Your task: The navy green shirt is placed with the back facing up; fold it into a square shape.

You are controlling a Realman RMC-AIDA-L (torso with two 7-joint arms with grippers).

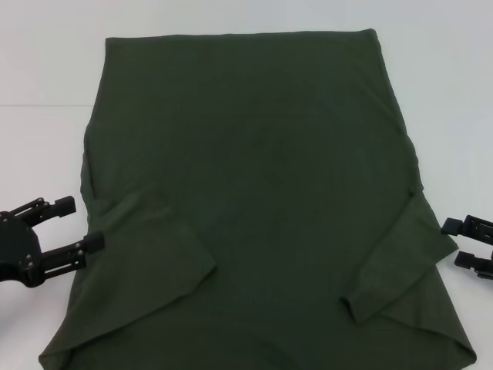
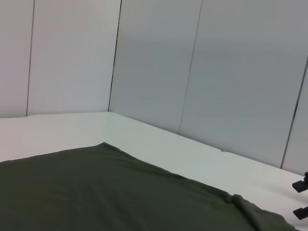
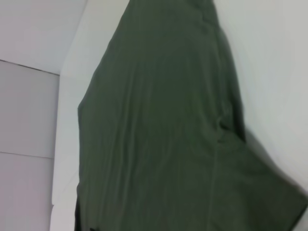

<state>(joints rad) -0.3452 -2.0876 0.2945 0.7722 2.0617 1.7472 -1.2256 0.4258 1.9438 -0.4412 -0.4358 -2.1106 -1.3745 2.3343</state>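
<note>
The navy green shirt (image 1: 254, 177) lies flat on the white table, plain side up, with both short sleeves folded inward over the body. It also shows in the left wrist view (image 2: 106, 192) and the right wrist view (image 3: 159, 134). My left gripper (image 1: 79, 223) is open and empty at the shirt's left edge, beside the folded left sleeve, with its lower fingertip at the cloth's edge. My right gripper (image 1: 457, 242) is open and empty just off the shirt's right edge, beside the right sleeve. Its fingertips also show at the edge of the left wrist view (image 2: 301, 198).
The white table (image 1: 46, 146) shows bare on both sides of the shirt and beyond its far edge. Grey wall panels (image 2: 192, 67) stand behind the table. The shirt's shoulder end runs to the bottom of the head view.
</note>
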